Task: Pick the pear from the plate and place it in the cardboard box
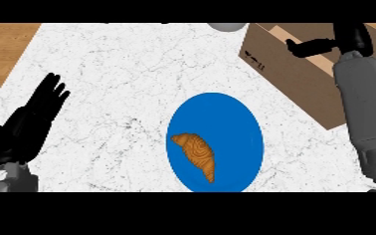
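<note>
No pear shows on the one blue plate point(234, 110); a single brown croissant point(197, 154) lies on its near left part. To the far right stands one cardboard box point(294, 72), open on top, its inside hidden. The right hand point(330, 42) is above the box, fingers curled; whether it holds anything cannot be told. The left hand point(37, 114) rests open at the left edge. White counter point(117, 69) lies bare between them. A grey round object point(228, 26) sits at the far edge.

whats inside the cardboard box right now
The right hand hangs over the open cardboard box; its inside is hidden by the wall and arm. No pear is visible. A croissant lies on the blue plate.
</note>
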You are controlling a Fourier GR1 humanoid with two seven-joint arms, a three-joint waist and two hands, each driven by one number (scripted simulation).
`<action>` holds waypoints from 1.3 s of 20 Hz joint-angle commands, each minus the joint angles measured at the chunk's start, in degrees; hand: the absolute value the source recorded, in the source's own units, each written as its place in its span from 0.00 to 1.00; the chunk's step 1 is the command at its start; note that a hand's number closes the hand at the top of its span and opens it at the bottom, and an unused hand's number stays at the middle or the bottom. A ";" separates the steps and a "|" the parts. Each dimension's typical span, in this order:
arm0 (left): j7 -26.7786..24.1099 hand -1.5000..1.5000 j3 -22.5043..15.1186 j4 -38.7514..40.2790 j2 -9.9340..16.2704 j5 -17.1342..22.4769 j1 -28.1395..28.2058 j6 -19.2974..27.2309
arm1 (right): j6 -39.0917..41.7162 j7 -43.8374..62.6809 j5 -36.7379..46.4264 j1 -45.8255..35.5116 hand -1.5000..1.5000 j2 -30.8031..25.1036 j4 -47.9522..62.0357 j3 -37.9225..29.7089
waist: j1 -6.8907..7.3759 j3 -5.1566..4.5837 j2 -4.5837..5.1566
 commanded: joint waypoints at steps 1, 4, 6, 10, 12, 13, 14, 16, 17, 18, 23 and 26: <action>2.02 0.50 0.21 -1.36 0.34 0.86 -0.27 0.07 | -3.48 -2.28 -8.38 0.25 0.00 0.55 -1.64 -7.71 | -0.14 0.28 0.29; -0.53 0.50 0.70 -0.88 0.13 1.33 2.19 -1.38 | -3.02 -4.58 -14.01 1.54 0.00 -1.56 -1.73 -12.74 | -0.20 0.24 0.34; -1.74 0.50 0.89 -0.18 -0.29 1.09 3.53 -1.60 | -1.80 -2.14 -15.72 0.11 0.00 -1.66 -3.23 -12.90 | -0.23 0.17 0.22; 4.03 0.50 1.02 -4.70 0.65 2.66 1.35 -0.55 | 0.70 -5.36 -19.89 3.83 0.00 -6.39 -0.53 -15.48 | 0.00 0.21 0.34; 1.09 0.50 -0.97 0.08 -1.00 -1.95 -1.42 2.09 | 5.29 -2.75 -22.96 3.19 0.00 -9.55 -2.28 -17.12 | -0.68 0.19 0.31; -2.06 0.50 -0.45 2.07 -1.04 -1.48 -0.31 0.39 | 4.54 -6.24 -23.87 5.82 0.00 -10.46 -1.21 -18.12 | -0.49 0.19 0.41; 0.47 0.50 0.71 -0.36 0.23 1.33 0.59 -1.27 | 5.93 -5.82 -25.14 4.41 0.00 -12.05 0.49 -18.19 | -0.03 0.19 0.40; 0.27 0.50 -0.02 -0.17 -0.51 -0.63 -1.34 0.88 | 9.12 -2.36 -26.77 4.70 0.00 -13.94 -2.32 -17.37 | -0.33 0.17 0.31; -1.33 0.50 -1.30 -1.02 -1.64 -1.50 3.03 -0.25 | 11.06 -7.26 -27.43 7.78 0.00 -15.11 -1.09 -17.48 | -0.15 0.19 0.34; -1.16 0.50 0.33 3.22 -0.46 -0.54 -1.45 0.00 | 12.43 -11.05 -27.60 8.22 0.00 -17.99 3.80 -18.59 | -0.10 0.21 0.60; 1.39 0.50 -1.91 -4.40 -1.66 -0.57 2.63 -0.39 | 13.56 -14.52 -29.33 6.77 0.00 -22.38 9.84 -17.20 | 0.61 0.23 0.56; 0.39 0.50 -2.51 -2.74 -3.16 -2.57 1.66 1.87 | 12.24 -17.18 -29.30 6.58 0.00 -23.75 13.17 -16.12 | 0.63 0.24 0.62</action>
